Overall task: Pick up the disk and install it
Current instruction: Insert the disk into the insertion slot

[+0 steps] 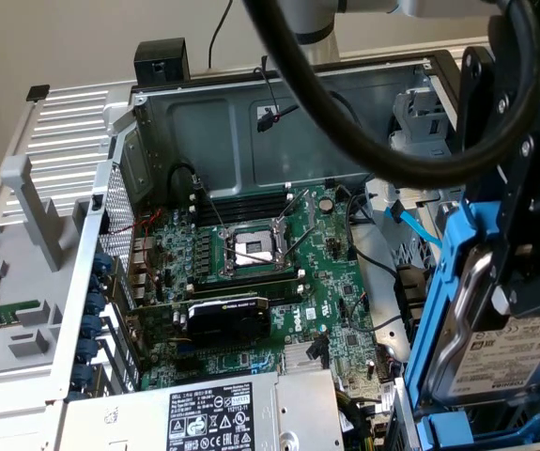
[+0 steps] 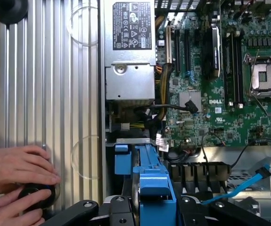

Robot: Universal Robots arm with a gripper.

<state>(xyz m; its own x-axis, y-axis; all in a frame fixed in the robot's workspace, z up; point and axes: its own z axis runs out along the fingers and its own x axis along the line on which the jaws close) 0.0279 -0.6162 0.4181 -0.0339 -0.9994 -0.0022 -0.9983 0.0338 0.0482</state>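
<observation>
The disk [image 1: 509, 362], silver-grey with a white printed label, stands on edge in its bright blue carrier [image 1: 445, 301] at the exterior view's right, over the case's drive-bay corner. My black gripper [image 1: 512, 282] comes down from above and is shut on it, hiding its upper part. In the wrist view the blue carrier [image 2: 150, 181] runs between my two black fingers [image 2: 119, 212], with the disk's thin metal edge [image 2: 135, 188] showing beside it. More blue plastic [image 1: 457, 434] sits right under the held carrier; I cannot tell whether it is a second drive.
The open case holds a green motherboard [image 1: 251, 254], a grey power-supply box [image 1: 223, 413] with a black-and-white sticker, and a loose blue cable [image 1: 410, 221]. Two hands [image 2: 17, 169] rest on a black knob [image 2: 36, 195] on the ribbed metal panel [image 2: 50, 94]. A thick black hose [image 1: 345, 122] arcs overhead.
</observation>
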